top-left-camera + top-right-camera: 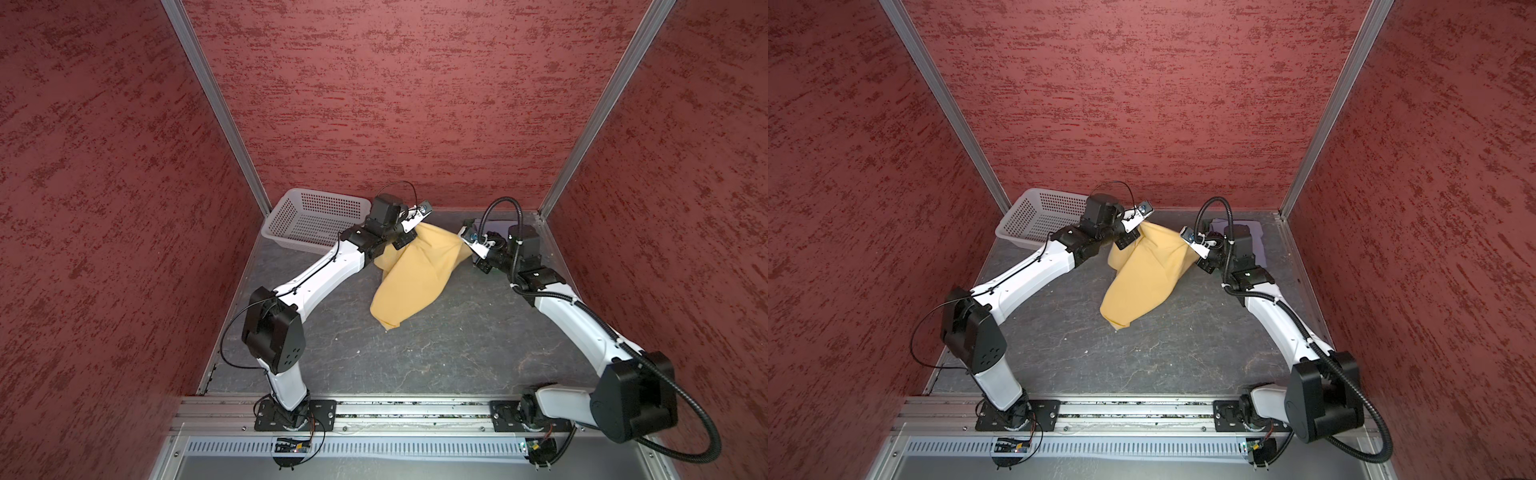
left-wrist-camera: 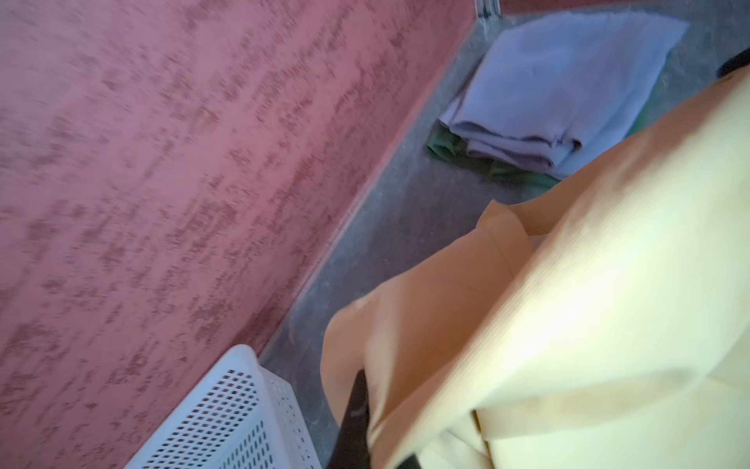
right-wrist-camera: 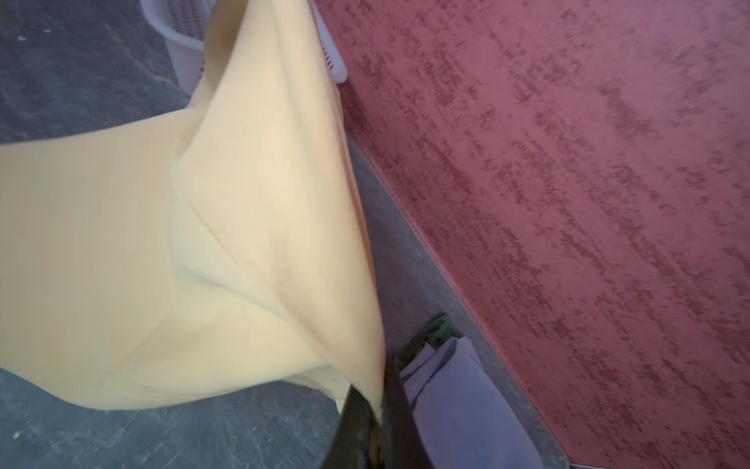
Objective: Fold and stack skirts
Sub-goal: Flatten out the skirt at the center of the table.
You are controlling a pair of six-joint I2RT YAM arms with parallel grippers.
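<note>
Skirt in hand: the mustard skirt (image 1: 415, 274) hangs stretched between the two arms over the far middle of the table (image 1: 436, 353). Its loose lower end droops toward the near side.
Left gripper: the left gripper (image 1: 409, 237) is clamped tight on the skirt's upper left corner. In the left wrist view, yellow cloth bunches around its dark tip.
Right gripper: the right gripper (image 1: 468, 246) pinches the opposite upper corner, jaws closed on the fabric. In the right wrist view the cloth fans away from the grip in long folds.
Stack: the lavender skirt (image 2: 568, 81) lies folded on top of the green skirt (image 2: 446, 148), of which only an edge shows beneath. The pile sits in the far right corner by the back wall (image 1: 395, 104), just behind the right arm's wrist.
Basket: the white perforated basket (image 1: 291, 220) stands in the far left corner, just left of the left gripper. No cloth shows inside it in both top views.
</note>
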